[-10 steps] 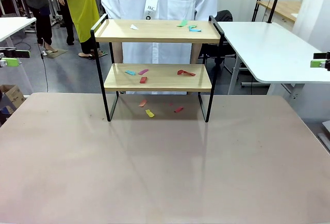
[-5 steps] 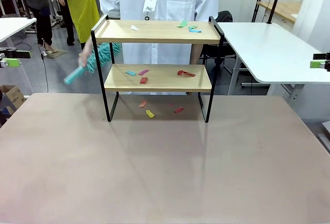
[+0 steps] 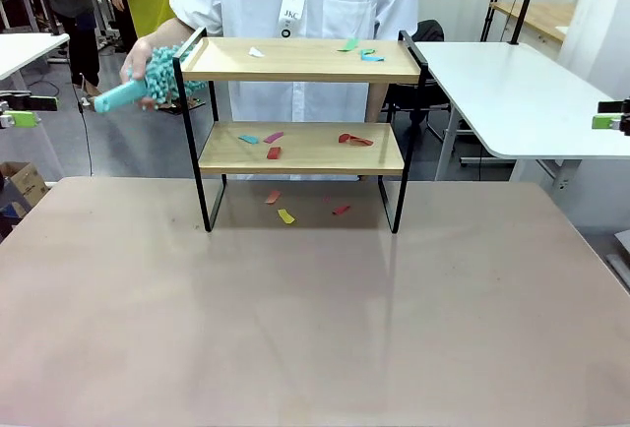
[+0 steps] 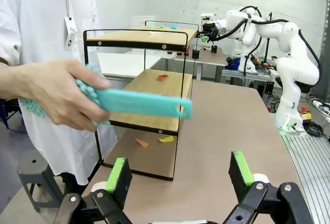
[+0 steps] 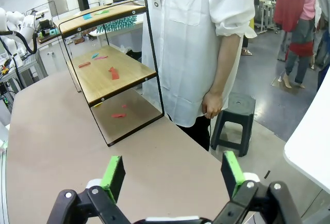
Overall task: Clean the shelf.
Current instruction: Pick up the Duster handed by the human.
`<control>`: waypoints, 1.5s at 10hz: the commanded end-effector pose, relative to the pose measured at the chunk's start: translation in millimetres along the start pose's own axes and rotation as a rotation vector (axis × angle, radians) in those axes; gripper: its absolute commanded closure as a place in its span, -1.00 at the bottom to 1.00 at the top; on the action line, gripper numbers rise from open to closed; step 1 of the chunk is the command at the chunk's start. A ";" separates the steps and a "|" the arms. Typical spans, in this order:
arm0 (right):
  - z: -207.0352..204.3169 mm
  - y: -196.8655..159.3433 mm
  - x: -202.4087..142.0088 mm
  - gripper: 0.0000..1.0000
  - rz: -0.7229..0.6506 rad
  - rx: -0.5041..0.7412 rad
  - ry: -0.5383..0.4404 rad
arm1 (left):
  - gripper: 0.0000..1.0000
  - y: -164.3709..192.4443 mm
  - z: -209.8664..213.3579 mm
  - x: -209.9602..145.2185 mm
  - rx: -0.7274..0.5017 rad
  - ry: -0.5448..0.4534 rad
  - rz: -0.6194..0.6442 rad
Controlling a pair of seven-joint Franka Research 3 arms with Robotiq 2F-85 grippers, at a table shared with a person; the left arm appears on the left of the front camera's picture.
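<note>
Here, duster [image 3: 160, 77] beside scrap-strewn shelf [image 3: 295, 63].

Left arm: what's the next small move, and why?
Probably ease the left end effector forward toward the handle of the turquoise plastic duster, jaws open. The person's hand holds the duster at its fluffy end beside the two-tier wood-and-black-metal shelf, bare handle pointing toward that end effector: it looks like a handover. Coloured paper scraps lie on both boards.
</note>
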State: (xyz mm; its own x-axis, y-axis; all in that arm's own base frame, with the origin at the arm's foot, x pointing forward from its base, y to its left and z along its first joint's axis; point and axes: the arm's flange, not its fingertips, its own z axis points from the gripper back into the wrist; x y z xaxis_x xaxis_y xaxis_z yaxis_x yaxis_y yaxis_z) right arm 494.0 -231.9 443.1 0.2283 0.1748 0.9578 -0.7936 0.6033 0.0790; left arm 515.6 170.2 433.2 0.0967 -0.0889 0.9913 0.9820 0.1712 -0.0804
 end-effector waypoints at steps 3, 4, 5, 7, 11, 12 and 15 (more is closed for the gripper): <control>0.4 1.3 1.7 -1.00 0.005 -0.001 0.003 | -1.00 -2.6 -2.1 1.7 0.007 0.003 -0.002; 0.4 1.3 1.7 -1.00 0.005 -0.001 0.003 | -1.00 -2.6 -2.1 1.7 0.007 0.003 -0.002; 0.4 1.3 1.7 -1.00 0.005 -0.001 0.003 | -1.00 -2.6 -2.1 1.7 0.007 0.003 -0.002; 0.4 1.3 1.7 -1.00 0.005 -0.001 0.003 | -1.00 -2.6 -2.1 1.7 0.007 0.003 -0.002; 0.4 1.3 1.7 -1.00 0.005 -0.001 0.003 | -1.00 -2.6 -2.1 1.7 0.007 0.003 -0.002; 0.4 1.3 1.7 -1.00 0.005 -0.001 0.003 | -1.00 -2.6 -2.1 1.7 0.007 0.003 -0.002; 0.4 1.3 1.7 -1.00 0.005 -0.001 0.003 | -1.00 0.0 0.0 0.0 0.000 0.000 0.000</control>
State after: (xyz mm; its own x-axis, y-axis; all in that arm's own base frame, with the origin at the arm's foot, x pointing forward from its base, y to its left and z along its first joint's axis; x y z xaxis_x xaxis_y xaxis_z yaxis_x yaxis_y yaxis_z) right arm 494.0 -231.9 443.1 0.2283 0.1748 0.9578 -0.7936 0.6033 0.0790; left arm 515.6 170.3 433.0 0.0970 -0.0889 0.9913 0.9819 0.1713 -0.0808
